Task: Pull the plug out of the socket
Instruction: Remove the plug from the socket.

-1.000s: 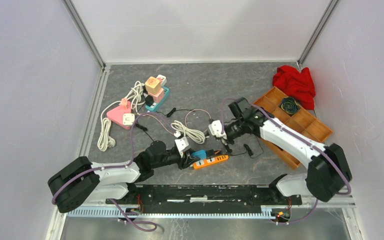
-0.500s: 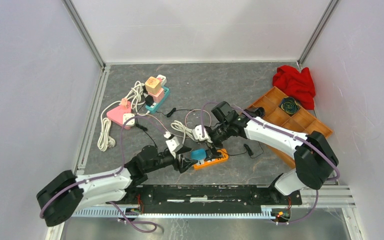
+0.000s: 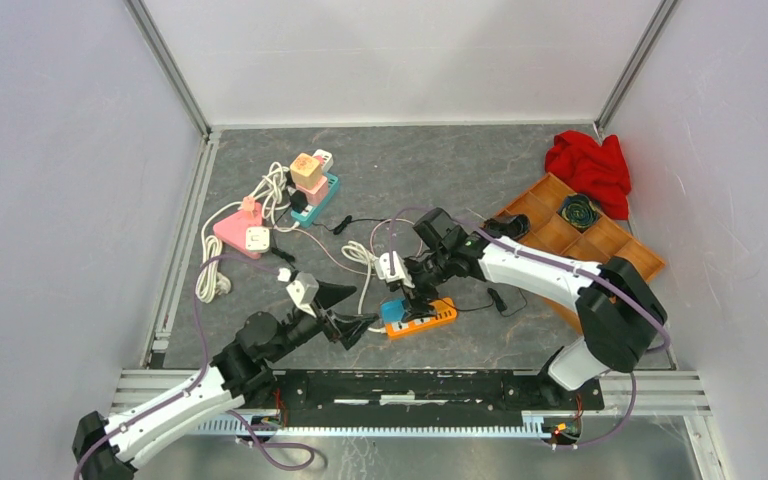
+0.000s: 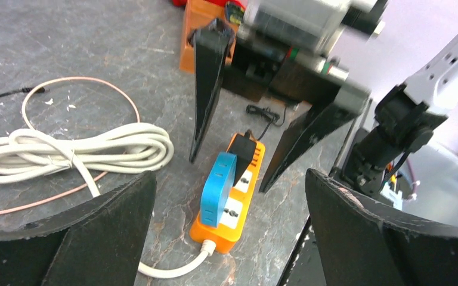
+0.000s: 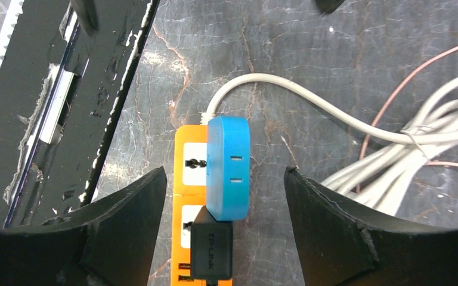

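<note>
Lower centre of frame: an orange socket strip [image 3: 426, 321] carrying a blue plug [image 3: 395, 309] lay on the counter [image 3: 520, 170]; right end effector [image 3: 410, 296] above it, left end effector [image 3: 360, 308] spread-jawed at left.

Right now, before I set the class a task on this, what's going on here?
The right gripper hangs over the orange power strip, its fingers open either side of the blue plug, not touching it. A black plug sits beside the blue one; both are seated in the strip. The left gripper is open, empty, nearby.
</note>
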`<act>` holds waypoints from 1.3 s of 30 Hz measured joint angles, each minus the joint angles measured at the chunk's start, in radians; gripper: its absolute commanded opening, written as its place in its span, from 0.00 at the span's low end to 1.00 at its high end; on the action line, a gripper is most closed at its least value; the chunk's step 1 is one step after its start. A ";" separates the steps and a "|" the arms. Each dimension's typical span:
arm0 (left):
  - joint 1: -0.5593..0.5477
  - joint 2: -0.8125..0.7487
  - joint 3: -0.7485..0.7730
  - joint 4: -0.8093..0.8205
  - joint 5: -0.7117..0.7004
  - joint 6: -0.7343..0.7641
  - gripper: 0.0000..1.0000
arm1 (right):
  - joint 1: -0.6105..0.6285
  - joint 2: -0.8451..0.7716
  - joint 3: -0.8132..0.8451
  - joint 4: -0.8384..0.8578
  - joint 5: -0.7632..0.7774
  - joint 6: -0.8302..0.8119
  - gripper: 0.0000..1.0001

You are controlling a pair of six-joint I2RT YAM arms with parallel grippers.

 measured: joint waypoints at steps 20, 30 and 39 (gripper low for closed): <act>0.000 0.207 0.000 0.089 0.046 -0.051 1.00 | 0.051 0.066 0.002 0.006 0.058 0.042 0.00; -0.014 0.718 0.000 0.416 0.160 0.143 1.00 | -0.034 0.065 0.019 -0.112 0.030 -0.094 0.00; -0.041 1.008 0.015 0.650 0.229 0.328 1.00 | -0.080 0.053 0.024 -0.181 0.011 -0.166 0.00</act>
